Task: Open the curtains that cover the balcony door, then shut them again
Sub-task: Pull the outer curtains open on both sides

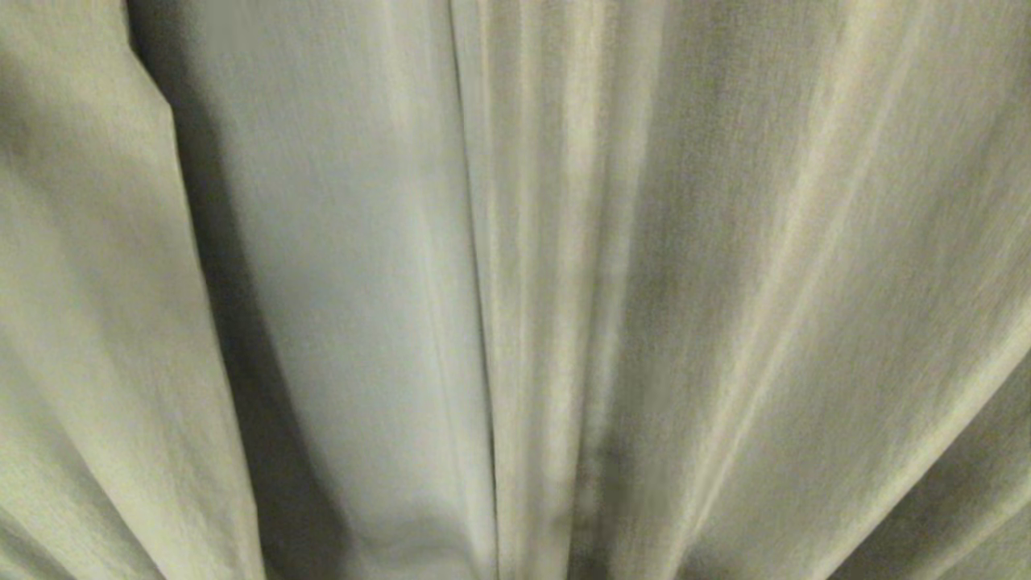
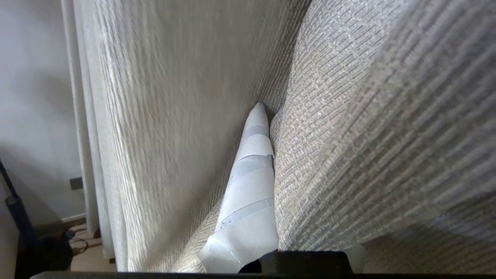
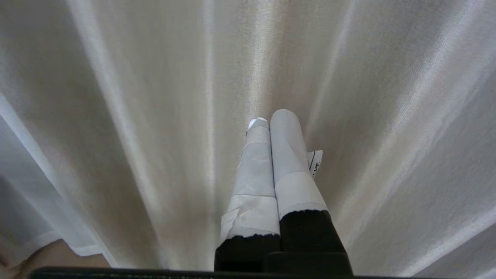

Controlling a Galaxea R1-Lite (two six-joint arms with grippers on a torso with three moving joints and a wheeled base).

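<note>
The cream curtains (image 1: 725,282) fill the left and right of the head view in long vertical pleats, and a hemmed edge (image 1: 475,242) runs down the middle. The balcony door is hidden behind them. In the left wrist view my left gripper (image 2: 267,110) is shut on a fold of the curtain (image 2: 368,135). One taped finger (image 2: 252,174) shows, and the woven fabric drapes over the other. My right gripper (image 3: 269,120) is shut with nothing in it, its taped fingers pressed together just in front of the curtain (image 3: 135,116). Neither arm appears in the head view.
Beside the curtain's outer edge, the left wrist view shows a pale wall (image 2: 31,77), a wall socket (image 2: 76,183), a dark pole (image 2: 17,217) and cables on the floor (image 2: 77,236). A sheer white panel (image 3: 23,155) hangs beside the curtain in the right wrist view.
</note>
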